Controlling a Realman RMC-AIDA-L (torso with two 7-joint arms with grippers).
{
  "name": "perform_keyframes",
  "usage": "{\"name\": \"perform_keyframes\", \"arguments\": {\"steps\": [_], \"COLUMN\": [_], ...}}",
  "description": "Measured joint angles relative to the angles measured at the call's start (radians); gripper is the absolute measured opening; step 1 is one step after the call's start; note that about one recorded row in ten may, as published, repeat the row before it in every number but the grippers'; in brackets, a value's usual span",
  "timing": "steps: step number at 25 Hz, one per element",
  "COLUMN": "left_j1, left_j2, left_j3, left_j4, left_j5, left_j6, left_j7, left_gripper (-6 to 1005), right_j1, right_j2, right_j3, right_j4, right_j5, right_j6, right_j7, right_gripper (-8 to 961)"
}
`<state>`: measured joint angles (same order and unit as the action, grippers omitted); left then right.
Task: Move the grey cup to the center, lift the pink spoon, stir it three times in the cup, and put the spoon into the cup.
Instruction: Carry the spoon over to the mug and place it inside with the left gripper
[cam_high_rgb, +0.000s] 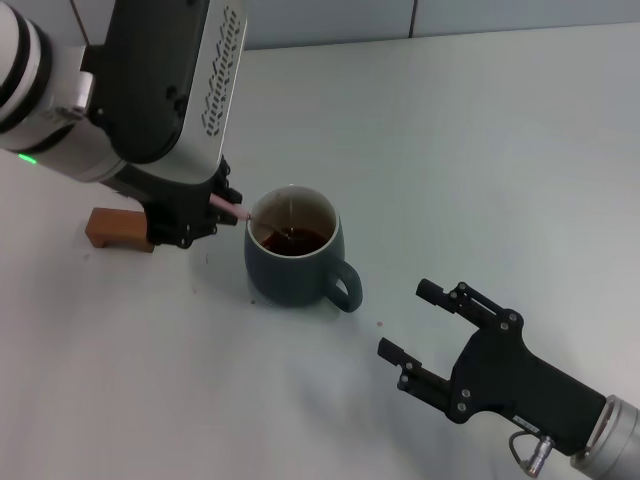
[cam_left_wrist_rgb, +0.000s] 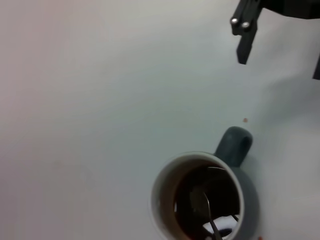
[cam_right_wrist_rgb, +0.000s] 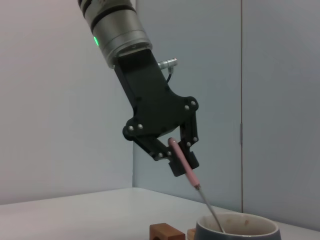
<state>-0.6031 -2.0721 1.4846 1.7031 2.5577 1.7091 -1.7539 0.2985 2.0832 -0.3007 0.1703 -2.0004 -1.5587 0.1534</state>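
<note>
Fingers (cam_right_wrist_rgb: 176, 161) of the left gripper (cam_right_wrist_rgb: 181, 156) pinch the pink spoon (cam_right_wrist_rgb: 186, 167) w/ its bowl dipped in the grey cup (cam_high_rgb: 293, 262) just below. Right gripper (cam_high_rgb: 418, 322) sits well apart, spread wide.

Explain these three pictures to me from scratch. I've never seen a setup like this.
This is a two-armed robot at a pale table. One picture looks down from its head; the other two come from cameras on its wrists. The left end effector pinches the pink spoon, whose metal end dips into the dark drink in the grey cup. The right end effector rests open beside the cup's handle, holding nothing. A brown wooden block sits on the table behind the left arm.
</note>
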Motion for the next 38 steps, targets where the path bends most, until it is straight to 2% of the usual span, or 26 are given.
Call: {"name": "perform_keyframes", "arguments": {"steps": [10,17,25,38], "left_j1": [-0.017,0.009,0.032,0.015], "left_j2": [-0.006,-0.005,0.001,-0.001], "left_j3": [0.031,0.063,0.046,0.036], "left_j4": [-0.009,0.028,0.045,0.037], "left_j5": [-0.001,-0.023,-0.012,-0.003], "left_j6": [-0.031,-0.018,0.001,-0.054], "left_j7": [0.005,-0.008,-0.014,-0.001], "left_gripper": [169,171,173,177], "right_j1": [-0.005,-0.007,-0.004,-0.005], "right_j2": [0.0,-0.001,-0.002,-0.002], "right_j3": [0.0,0.0,0.0,0.0], "right_j4": [0.0,-0.001,-0.002,-0.002], "right_j5": [0.0,-0.008,-0.01,-0.011], "right_j6": [0.0,0.0,0.001,0.001], "right_j7": [0.0,0.0,0.0,0.0], "right_gripper": [729,729,729,729]}}
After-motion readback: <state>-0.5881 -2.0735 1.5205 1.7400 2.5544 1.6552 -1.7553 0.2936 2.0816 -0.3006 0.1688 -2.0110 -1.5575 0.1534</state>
